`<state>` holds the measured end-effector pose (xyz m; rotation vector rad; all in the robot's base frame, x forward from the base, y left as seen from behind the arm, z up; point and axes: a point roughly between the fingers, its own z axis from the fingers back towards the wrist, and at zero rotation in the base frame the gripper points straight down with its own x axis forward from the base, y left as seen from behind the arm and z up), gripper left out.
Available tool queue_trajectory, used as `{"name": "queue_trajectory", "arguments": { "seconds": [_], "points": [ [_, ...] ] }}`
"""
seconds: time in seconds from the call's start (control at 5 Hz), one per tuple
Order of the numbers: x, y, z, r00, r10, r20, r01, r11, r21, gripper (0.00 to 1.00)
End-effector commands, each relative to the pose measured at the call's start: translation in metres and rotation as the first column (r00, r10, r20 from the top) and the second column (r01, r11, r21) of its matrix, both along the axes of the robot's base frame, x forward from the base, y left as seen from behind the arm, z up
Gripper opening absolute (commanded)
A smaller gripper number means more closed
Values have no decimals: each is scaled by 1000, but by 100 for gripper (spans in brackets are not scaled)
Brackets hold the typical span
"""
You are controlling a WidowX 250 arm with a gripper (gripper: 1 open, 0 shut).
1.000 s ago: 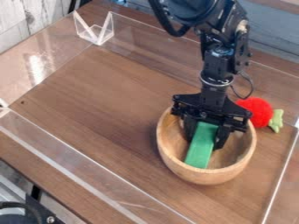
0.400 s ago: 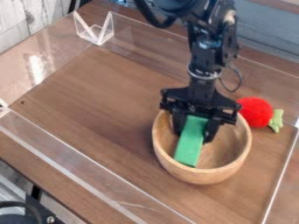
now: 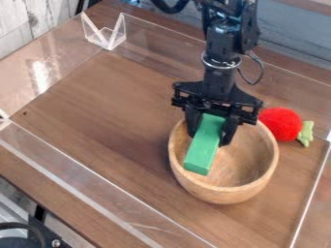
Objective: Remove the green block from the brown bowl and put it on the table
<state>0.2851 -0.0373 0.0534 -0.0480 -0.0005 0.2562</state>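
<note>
The green block (image 3: 202, 147) hangs tilted, its upper end pinched by my gripper (image 3: 215, 120), which points straight down and is shut on it. Its lower end hovers over the left inside of the brown bowl (image 3: 254, 183), near the rim; whether it still touches the wood I cannot tell. The bowl sits at the right of the table (image 3: 116, 107).
A red strawberry-like toy (image 3: 281, 123) with green leaves lies just right of the bowl. A low clear plastic wall (image 3: 77, 180) rims the table, and a small clear stand (image 3: 104, 32) sits at the back left. Bare tabletop stretches left of the bowl.
The gripper has risen and shifted left with the green block in it. The block has come up off the bowl's bottom toward the left rim.
</note>
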Motion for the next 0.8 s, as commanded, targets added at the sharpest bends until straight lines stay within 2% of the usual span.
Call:
{"name": "queue_trajectory", "arguments": {
  "seconds": [0.0,0.4,0.6],
  "points": [
    [17,6,0,999,14,51,-14,1000,-3,0],
    [16,20,-7,993,112,47,-112,994,-1,0],
    [15,14,-8,997,61,43,-61,998,0,0]
  ]
}}
